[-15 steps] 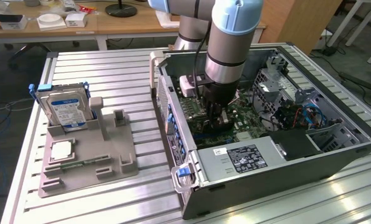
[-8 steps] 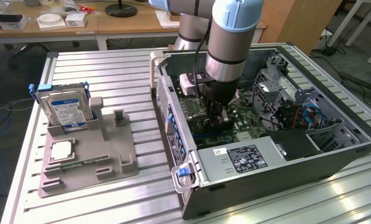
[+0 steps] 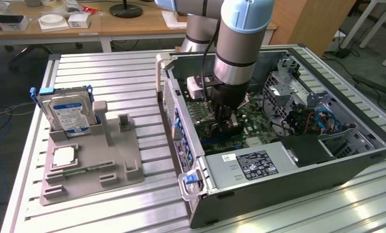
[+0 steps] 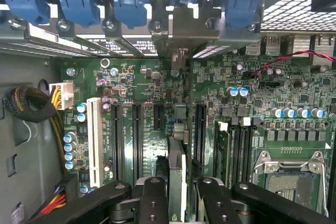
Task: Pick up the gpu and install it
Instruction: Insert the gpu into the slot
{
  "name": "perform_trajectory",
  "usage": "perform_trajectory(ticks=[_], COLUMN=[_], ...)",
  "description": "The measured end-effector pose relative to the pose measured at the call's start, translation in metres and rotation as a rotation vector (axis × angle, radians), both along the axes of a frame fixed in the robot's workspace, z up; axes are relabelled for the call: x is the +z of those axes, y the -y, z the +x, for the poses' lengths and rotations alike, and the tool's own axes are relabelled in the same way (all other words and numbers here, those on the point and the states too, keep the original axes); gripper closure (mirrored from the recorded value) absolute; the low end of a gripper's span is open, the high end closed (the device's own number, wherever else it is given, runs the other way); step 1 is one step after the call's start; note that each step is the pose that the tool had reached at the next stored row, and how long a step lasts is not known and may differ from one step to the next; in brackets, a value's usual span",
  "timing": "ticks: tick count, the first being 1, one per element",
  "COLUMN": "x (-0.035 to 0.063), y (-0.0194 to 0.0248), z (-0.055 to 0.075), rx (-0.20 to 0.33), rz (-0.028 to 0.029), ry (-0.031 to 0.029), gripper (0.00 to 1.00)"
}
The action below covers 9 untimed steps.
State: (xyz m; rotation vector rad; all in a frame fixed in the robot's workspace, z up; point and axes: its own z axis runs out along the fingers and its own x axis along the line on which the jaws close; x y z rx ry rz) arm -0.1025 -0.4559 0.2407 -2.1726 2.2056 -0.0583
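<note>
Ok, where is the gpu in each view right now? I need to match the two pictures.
Exterior view: the gpu is inside the open case, low over the motherboard, largely hidden by the gripper.
Wrist view: the gpu is seen edge-on between the gripper's fingers, in line with the expansion slots.
Shared landmark: the blue slot latches along the case's rear wall.
</note>
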Motion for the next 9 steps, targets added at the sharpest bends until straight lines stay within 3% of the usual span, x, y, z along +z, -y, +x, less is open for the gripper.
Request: perform_trajectory(ticks=[9], x=[0.0015], y=[0.0], z=[0.0015], rx=[0.0], rz=[-0.0002], ry=[-0.0001], gripper=[0.74])
